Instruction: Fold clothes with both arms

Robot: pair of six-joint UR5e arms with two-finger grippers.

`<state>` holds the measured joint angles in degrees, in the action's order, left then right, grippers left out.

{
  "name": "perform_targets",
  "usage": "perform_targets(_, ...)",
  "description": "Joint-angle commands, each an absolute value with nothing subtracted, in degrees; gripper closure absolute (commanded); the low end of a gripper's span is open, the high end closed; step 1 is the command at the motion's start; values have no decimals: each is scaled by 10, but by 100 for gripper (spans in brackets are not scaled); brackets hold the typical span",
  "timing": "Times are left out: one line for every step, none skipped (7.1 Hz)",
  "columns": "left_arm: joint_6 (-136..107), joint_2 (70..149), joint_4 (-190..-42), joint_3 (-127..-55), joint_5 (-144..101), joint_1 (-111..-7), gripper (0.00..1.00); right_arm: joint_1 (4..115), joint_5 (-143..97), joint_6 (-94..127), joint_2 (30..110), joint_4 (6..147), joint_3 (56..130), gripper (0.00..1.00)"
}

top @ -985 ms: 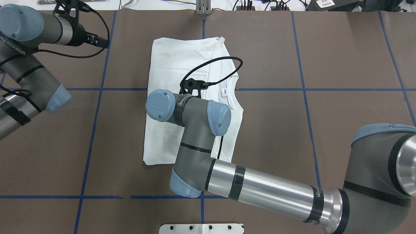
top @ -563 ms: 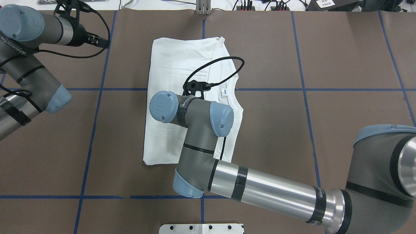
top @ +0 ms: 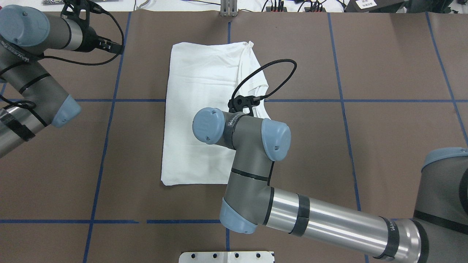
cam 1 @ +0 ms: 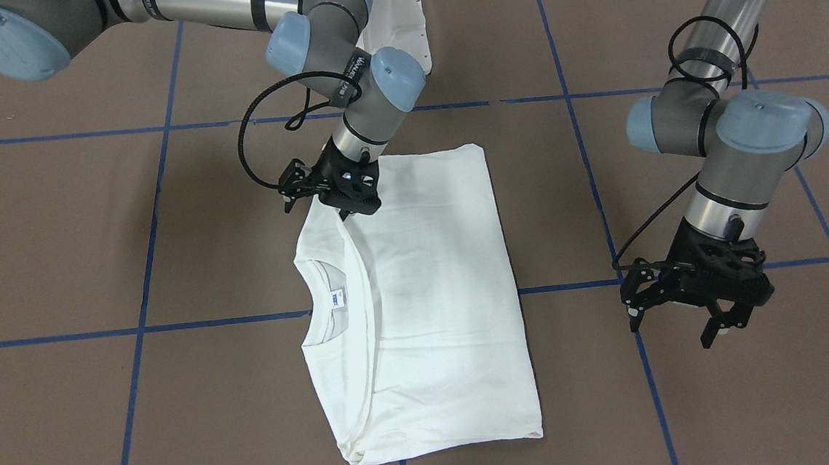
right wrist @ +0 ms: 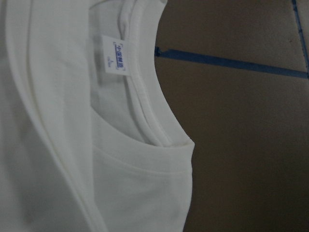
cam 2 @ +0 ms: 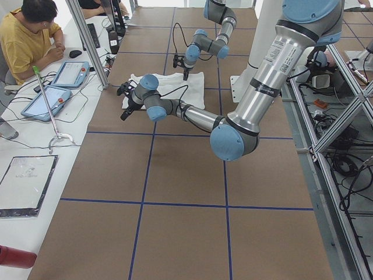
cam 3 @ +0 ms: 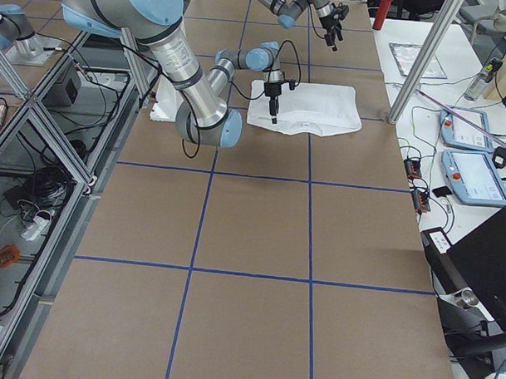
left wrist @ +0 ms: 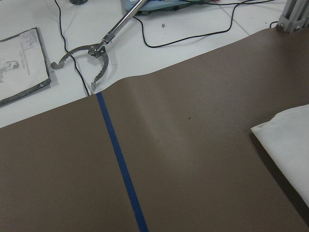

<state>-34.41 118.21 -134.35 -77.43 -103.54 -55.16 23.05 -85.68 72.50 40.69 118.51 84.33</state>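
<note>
The white T-shirt (cam 1: 433, 297) lies folded flat on the brown table, its round collar and blue-printed neck label (cam 1: 336, 297) facing up. Printed text shows on the label. My right gripper (cam 1: 344, 210) hangs over the shirt's shoulder corner beside the collar, fingertips apart, holding nothing. Its wrist view shows the collar (right wrist: 145, 96) and label (right wrist: 116, 55) close below. In the overhead view the right wrist (top: 252, 135) hides that gripper. My left gripper (cam 1: 724, 327) is open and empty, above bare table clear of the shirt's other side. Its wrist view shows one shirt corner (left wrist: 289, 145).
Blue tape lines (cam 1: 571, 287) cross the brown table cover. A white base plate (top: 226, 256) sits at the near edge. A metal grabber tool (left wrist: 91, 53) lies beyond the table's end. A seated person (cam 2: 29, 41) with tablets is at the left-end bench.
My right arm has swept to the right across the shirt, from its middle to the collar side. The shirt lies as before. The left arm has not moved.
</note>
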Motion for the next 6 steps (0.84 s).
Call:
perform_targets(-349,1182,-1344,-775,-1035,-552,0,232,-853,702,489,1217,929,0)
perform_targets(-349,1182,-1344,-776,-1035,-552,0,232,-851,700,523,1217,964,0)
perform_targets(-356,1182,-1342,-779,-1036,-551,0,236,-851,700,526,1215,988,0)
perform_targets(-362,1182,-1340,-783,-1049,-551,0,245,-854,695,526,1193,1018,0)
perform_targets(-393,1180,-1339,-807,-1081,-551,0,251,-858,690,546,1146,1072,0)
perform_targets(-418,1157,-1339,-847,-1082,-528,0,252,-860,679,601,1076,1146,0)
